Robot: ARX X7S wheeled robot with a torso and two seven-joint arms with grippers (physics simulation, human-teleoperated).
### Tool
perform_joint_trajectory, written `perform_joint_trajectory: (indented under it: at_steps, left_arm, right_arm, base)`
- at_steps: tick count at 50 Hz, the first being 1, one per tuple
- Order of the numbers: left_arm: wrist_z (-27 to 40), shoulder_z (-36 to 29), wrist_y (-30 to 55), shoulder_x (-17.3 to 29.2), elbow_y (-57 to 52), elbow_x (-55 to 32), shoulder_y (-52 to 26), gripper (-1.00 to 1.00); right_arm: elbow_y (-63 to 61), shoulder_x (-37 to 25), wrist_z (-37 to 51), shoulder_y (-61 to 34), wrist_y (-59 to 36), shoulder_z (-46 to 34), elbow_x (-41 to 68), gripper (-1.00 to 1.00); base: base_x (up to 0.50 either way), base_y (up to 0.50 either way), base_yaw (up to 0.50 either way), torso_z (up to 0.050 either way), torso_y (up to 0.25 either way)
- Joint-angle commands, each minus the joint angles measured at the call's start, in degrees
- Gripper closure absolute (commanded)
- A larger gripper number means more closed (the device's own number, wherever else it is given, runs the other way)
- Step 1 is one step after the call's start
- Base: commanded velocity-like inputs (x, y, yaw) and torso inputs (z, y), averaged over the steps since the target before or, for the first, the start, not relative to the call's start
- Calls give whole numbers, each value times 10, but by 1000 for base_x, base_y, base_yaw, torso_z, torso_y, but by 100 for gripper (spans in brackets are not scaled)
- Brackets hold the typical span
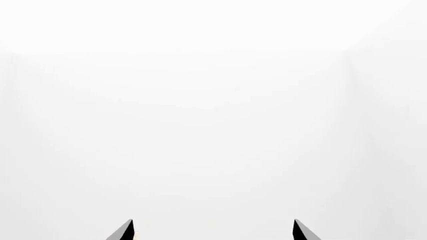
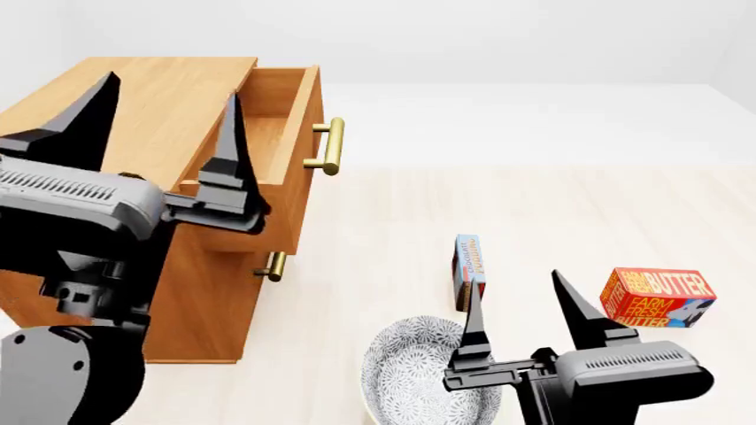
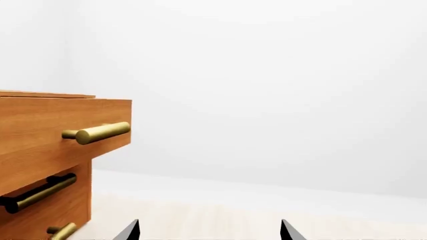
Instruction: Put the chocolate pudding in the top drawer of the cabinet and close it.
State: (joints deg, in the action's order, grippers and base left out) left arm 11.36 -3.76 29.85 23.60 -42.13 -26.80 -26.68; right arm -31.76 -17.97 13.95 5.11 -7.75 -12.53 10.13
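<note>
The chocolate pudding (image 2: 469,268), a thin box with a blue and red edge, stands on its edge on the pale floor right of the cabinet (image 2: 130,97). The top drawer (image 2: 283,115) is pulled out, its brass bar handle (image 2: 328,146) facing right, and looks empty where its inside shows. My left gripper (image 2: 165,124) is raised in front of the cabinet top, open and empty; its wrist view shows only white past the gripper (image 1: 213,229). My right gripper (image 2: 526,310) is open and empty, low, just in front of the pudding. In the right wrist view, past that gripper (image 3: 209,229), the drawer handle (image 3: 100,132) shows side on.
A patterned grey bowl (image 2: 408,376) lies by the right gripper, in front of the pudding. A red-orange butter box (image 2: 656,297) lies further right. The lower drawer's small brass handle (image 2: 274,266) sticks out below the open drawer.
</note>
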Motion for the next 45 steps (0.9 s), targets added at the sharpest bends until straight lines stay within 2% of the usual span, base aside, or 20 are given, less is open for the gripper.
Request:
perform_joint_trajectory:
  at_steps: [1, 10, 17, 23, 28, 34, 42, 45]
  left_arm:
    - [48, -15, 208, -4, -1, -90, -217, -100]
    - [66, -96, 304, -50, 190, -58, -426, -100]
    - [5, -179, 254, -91, 441, 1, -564, -100]
    - [-33, -214, 243, -124, 591, 22, -643, -100]
    - [-35, -200, 270, -156, 668, 8, -687, -100]
    - [-58, -226, 297, -181, 743, 8, -728, -100]
    - [-83, -239, 241, -224, 942, 26, -791, -100]
    - [-95, -271, 215, -236, 1031, 0, -815, -100]
  right_arm:
    - [8, -3, -3, -3, 2, -3, 5, -100]
    - [8, -7, -3, 1, 5, 0, 10, -100]
    - [19, -7, -3, -8, 1, -5, 8, -100]
    - [33, -8, -8, -8, 8, -1, 20, -100]
    - [30, -10, -8, -7, 7, 2, 27, -100]
    - [35, -11, -9, -3, 14, 3, 31, -100]
    - [24, -15, -6, -9, -5, 5, 40, -100]
    - [38, -13, -9, -5, 12, 3, 38, -100]
  base:
    - [0, 0, 0, 0, 0]
    - [0, 0, 0, 0, 0]
    - [0, 0, 0, 0, 0]
    - [0, 0, 0, 0, 0]
    - [0, 0, 0, 0, 0]
    - [0, 0, 0, 0, 0]
    - [0, 0, 0, 0, 0]
    - [0, 0, 0, 0, 0]
